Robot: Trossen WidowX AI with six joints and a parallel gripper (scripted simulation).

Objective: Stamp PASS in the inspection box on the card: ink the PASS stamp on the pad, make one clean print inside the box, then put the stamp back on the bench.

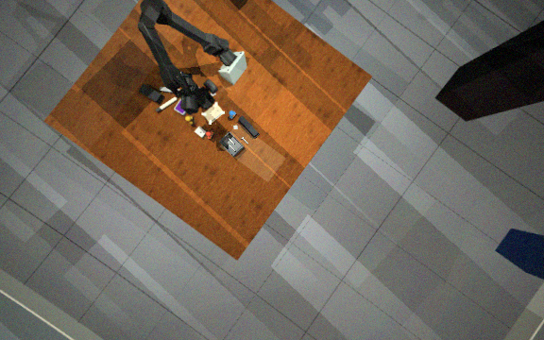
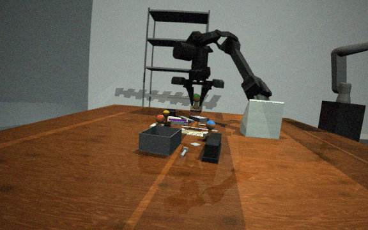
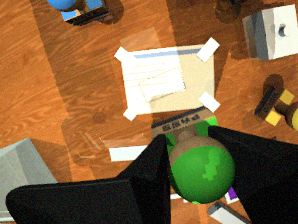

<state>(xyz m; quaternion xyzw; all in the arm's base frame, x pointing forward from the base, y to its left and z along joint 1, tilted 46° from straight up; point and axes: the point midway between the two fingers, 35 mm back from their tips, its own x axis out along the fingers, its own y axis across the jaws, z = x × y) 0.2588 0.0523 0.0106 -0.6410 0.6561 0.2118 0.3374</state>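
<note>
My gripper [image 2: 196,104] [image 3: 186,137] is shut on the PASS stamp [image 2: 197,96] [image 3: 202,172], which has a round green knob and PASS lettering on its block. The stamp is upright in the air, above the bench. In the wrist view it appears just beyond the card's near edge. The card [image 1: 212,113] [image 2: 194,133] [image 3: 197,75] lies flat, with white tape at its corners. Its outlined box shows in the wrist view and looks blank; I see no print there. A purple pad [image 1: 179,108] [image 2: 177,120] [image 3: 232,193] lies on the bench, partly hidden by the gripper in the wrist view. The stamp's underside is hidden.
A blue-knobbed stamp [image 1: 232,114] [image 2: 211,124], a red-knobbed stamp [image 1: 209,135] [image 2: 160,119] and a yellow-knobbed stamp [image 1: 189,119] [image 2: 166,112] stand around the card. A grey open box [image 2: 160,143], a black block [image 1: 248,127] [image 2: 213,148] and a large pale block [image 1: 232,70] [image 2: 262,121] also stand there.
</note>
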